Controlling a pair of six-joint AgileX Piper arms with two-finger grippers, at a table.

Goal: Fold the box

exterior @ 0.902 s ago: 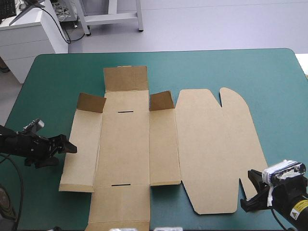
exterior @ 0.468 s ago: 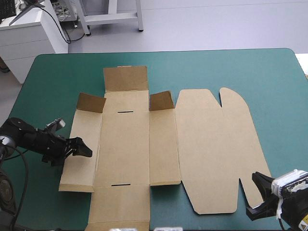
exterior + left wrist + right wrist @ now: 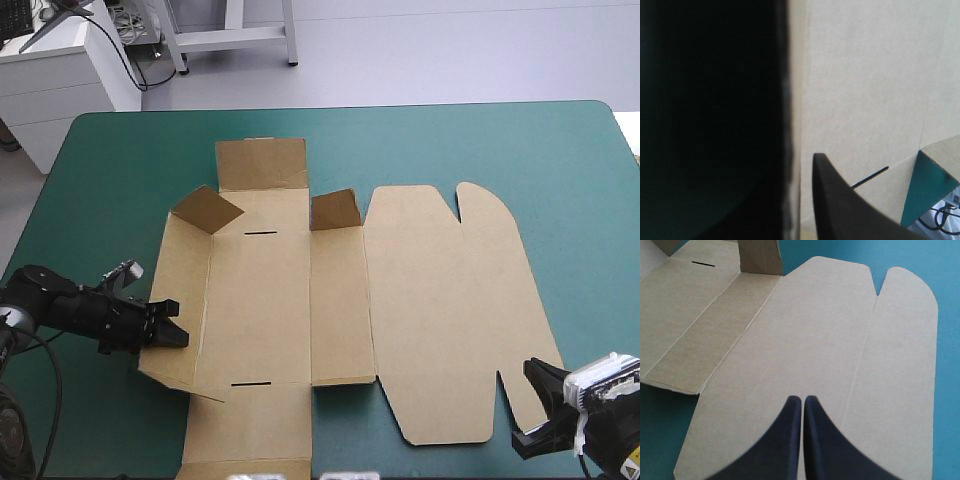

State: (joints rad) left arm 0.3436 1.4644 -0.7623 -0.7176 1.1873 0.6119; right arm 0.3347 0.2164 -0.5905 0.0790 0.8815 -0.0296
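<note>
I see the left gripper (image 3: 177, 338) pinching the tilted-up left wall (image 3: 182, 300) of the box (image 3: 262, 300). My right gripper (image 3: 803, 401) is pressed closed, just beside the flat lid (image 3: 840, 330).

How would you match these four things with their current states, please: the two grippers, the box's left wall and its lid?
Things:
1. left gripper
2. right gripper
3. left wall
4. lid

States:
A. lying flat on the teal-green cover
B. fingers shut, holding nothing
C. tilted up off the cover
D. shut on the left edge of the box

Pairs: 1-D, 2-B, 3-C, 4-A.
</note>
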